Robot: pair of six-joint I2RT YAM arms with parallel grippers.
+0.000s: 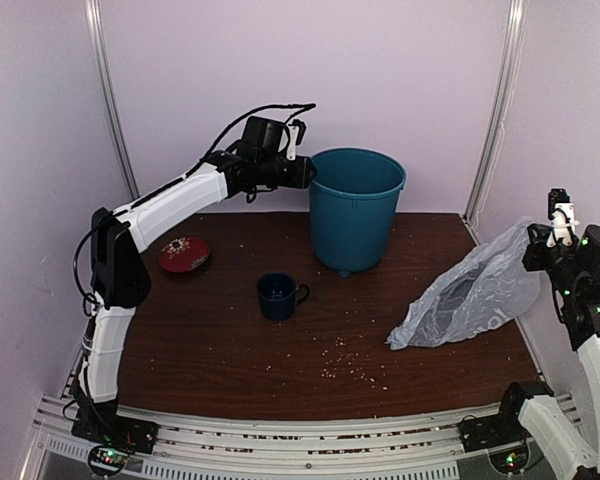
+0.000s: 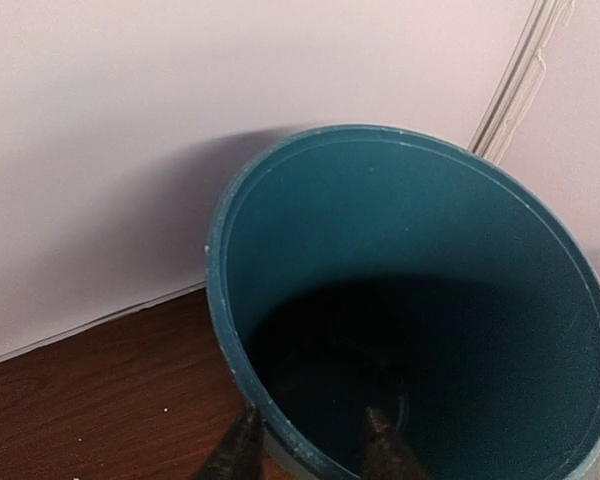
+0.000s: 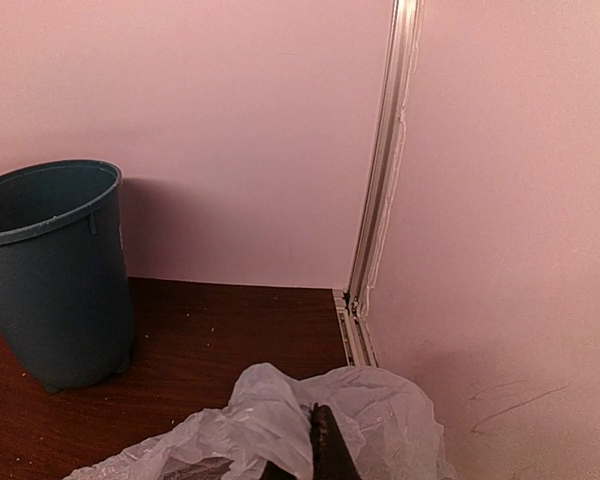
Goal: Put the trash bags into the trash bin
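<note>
Two pairs of fingers, two different states. The left fingers [image 2: 242, 452] stand apart astride the left rim of the trash bin [image 2: 430, 250], one tip outside and one inside; I cannot tell whether either touches the plastic. The right fingers [image 3: 327, 445] are clenched on the upper edge of the trash bag [image 1: 475, 295], holding that end up at the right side while its lower end lies on the counter [image 1: 230, 340]. The bag is well apart from the bin, which stands upright at the far middle. A dark blue mug [image 1: 278, 297] sits nearer, and a red dish [image 1: 184, 253] lies at the far left.
</note>
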